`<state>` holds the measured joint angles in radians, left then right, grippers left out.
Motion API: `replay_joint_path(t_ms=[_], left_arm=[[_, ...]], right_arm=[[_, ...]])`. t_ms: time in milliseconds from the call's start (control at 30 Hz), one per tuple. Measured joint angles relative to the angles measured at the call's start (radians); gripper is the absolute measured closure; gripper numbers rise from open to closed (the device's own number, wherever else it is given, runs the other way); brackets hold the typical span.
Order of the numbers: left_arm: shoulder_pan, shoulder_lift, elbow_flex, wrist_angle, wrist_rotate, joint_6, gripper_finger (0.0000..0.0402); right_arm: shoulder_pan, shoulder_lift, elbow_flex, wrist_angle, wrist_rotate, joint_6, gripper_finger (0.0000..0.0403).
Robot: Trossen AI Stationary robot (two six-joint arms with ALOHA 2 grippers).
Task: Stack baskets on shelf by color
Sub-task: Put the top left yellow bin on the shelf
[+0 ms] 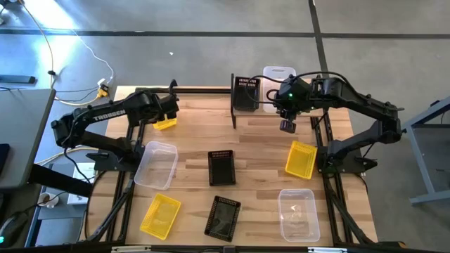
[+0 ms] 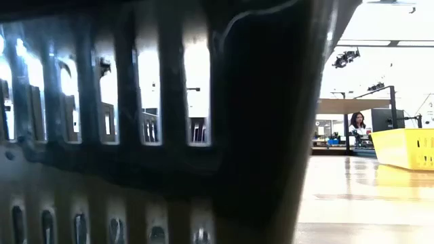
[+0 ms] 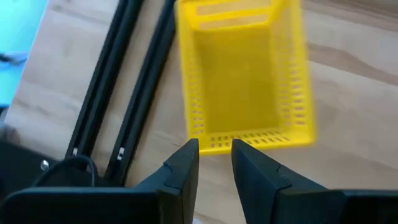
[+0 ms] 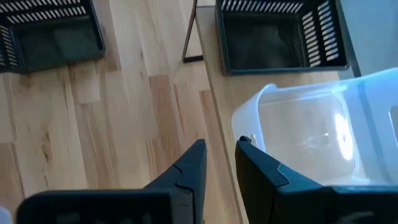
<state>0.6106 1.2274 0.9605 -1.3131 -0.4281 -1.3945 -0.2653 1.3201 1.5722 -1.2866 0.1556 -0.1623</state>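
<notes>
We start with the bench (image 1: 197,151), a broad wooden top with the baskets scattered over it. The shelf (image 1: 274,112) stands at its far edge, right of centre, and already carries one black basket (image 1: 245,93) and one clear tub (image 1: 278,76) side by side.

The left arm reaches to the far left part of the bench. Its left hand (image 3: 214,155) hangs over a yellow basket (image 3: 245,74) there, fingers a little apart and empty. In the left wrist view, that basket lies straight ahead of the fingertips, its long axis running away from the hand and its near short rim just beyond them. We judge this the relation the coming move turns on: a short drop forward onto that rim should give a grip. The black frame rails (image 3: 124,81) run just beside the basket and could catch a finger.

The right hand (image 4: 217,155) hovers just in front of the shelf, near the clear tub, also slightly parted and holding nothing. Its wrist view shows the tub's rim (image 4: 261,106) just beside one finger.

Still on the bench we see:
- a second clear tub (image 1: 156,164) just in front of the left arm;
- a yellow basket at right (image 1: 301,159), nearer the right arm;
- a black basket at centre (image 1: 221,167);
- along the near edge, a third yellow basket (image 1: 160,215), a third black basket (image 1: 223,218) and a third clear tub (image 1: 298,214).

The low view is mostly blocked by black mesh.
</notes>
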Motion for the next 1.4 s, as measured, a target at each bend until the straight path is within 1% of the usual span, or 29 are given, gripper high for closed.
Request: replay_joint_path(t_ms=[100,233,367,600,700,867,1067,1267,1400], left_arm=[[0.0,0.0,-0.059,0.068,-0.003,-0.06,0.0316],[0.0,0.0,-0.127,0.163,-0.025,-0.098,0.0316],[0.011,0.0,-0.171,0.172,-0.044,-0.153,0.0316],[0.063,0.0,-0.204,0.174,-0.044,-0.166,0.0316],[0.091,0.0,-0.204,0.185,-0.052,-0.153,0.0316],[0.135,0.012,-0.204,0.249,-0.055,-0.097,0.0316],[0.19,0.046,-0.204,0.255,-0.034,-0.035,0.0316],[0.214,0.08,-0.204,0.258,-0.025,-0.007,0.0316],[0.228,0.121,-0.204,0.266,-0.012,0.019,0.0316]], right_arm=[[0.0,0.0,0.0,0.011,-0.003,-0.003,0.033],[0.0,0.0,0.0,0.019,-0.005,-0.011,0.033],[0.0,0.0,0.0,0.019,-0.012,-0.022,0.033],[0.0,0.0,-0.001,0.019,-0.015,-0.022,0.033],[0.0,0.0,-0.001,0.019,-0.015,-0.022,0.033],[0.0,0.0,-0.001,0.02,-0.015,-0.022,0.033],[0.0,0.0,-0.001,0.02,-0.015,-0.023,0.033],[0.0,0.0,-0.001,0.02,-0.054,-0.047,0.033],[0.0,0.0,-0.001,0.021,-0.059,-0.049,0.033]])
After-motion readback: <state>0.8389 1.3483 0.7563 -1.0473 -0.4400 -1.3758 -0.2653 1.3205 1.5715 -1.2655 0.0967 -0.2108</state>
